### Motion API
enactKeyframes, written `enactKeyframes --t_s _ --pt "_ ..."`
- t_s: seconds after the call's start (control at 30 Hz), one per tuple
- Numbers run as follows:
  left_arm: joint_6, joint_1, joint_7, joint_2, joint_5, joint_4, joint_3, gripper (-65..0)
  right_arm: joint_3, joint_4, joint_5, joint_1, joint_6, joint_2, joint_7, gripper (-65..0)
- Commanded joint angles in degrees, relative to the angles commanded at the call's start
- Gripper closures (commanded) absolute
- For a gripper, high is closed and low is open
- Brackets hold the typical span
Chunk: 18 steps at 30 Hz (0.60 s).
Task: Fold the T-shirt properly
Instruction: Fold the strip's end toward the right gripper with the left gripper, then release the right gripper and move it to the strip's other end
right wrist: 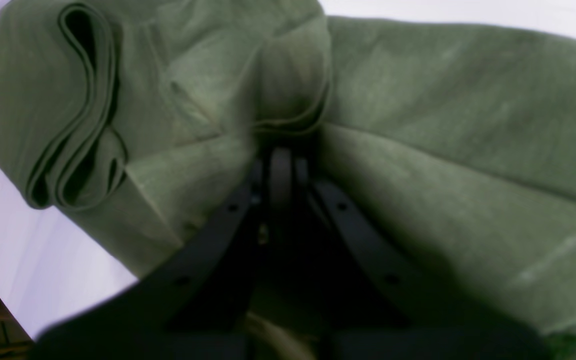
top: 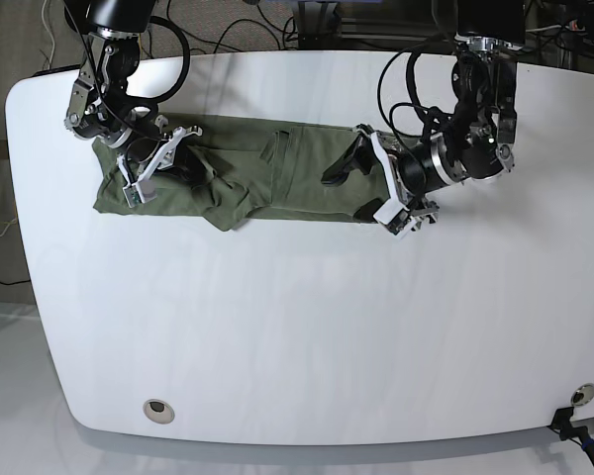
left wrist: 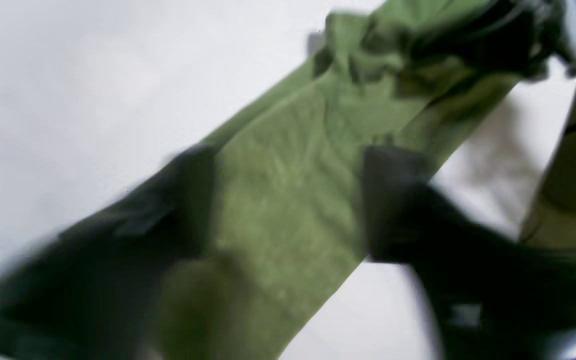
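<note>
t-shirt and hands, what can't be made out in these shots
- Left wrist view: motion blur smears the T-shirt and left hand; whether the fingers touch the cloth is unclear.
- Right wrist view: the right hand's fingertips vanish into a fold, so its grip is hidden.
- Base view: the collar and label can't be picked out; the shirt is bunched and too small.

One T-shirt (top: 267,183), one white table (top: 307,327), and two grippers: left gripper (top: 361,183), right gripper (top: 163,158).
</note>
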Motion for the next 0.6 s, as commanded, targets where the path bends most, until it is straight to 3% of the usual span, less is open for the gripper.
enactKeyframes --t_s 0.07,0.27,0.6 --pt "0.00 0.00 -1.32 1.49 3.87 -0.09 0.00 0.0 0.00 0.00 0.00 0.00 0.00 0.00 0.00 0.0" --pt "0.00 0.00 -7.74 3.78 14.59 -4.40 2.99 0.0 0.00 0.00 0.00 0.00 0.00 0.00 0.00 0.0" --pt "0.00 -0.35 -16.53 3.25 16.00 -19.25 3.69 0.0 0.00 0.00 0.00 0.00 0.00 0.00 0.00 0.0"
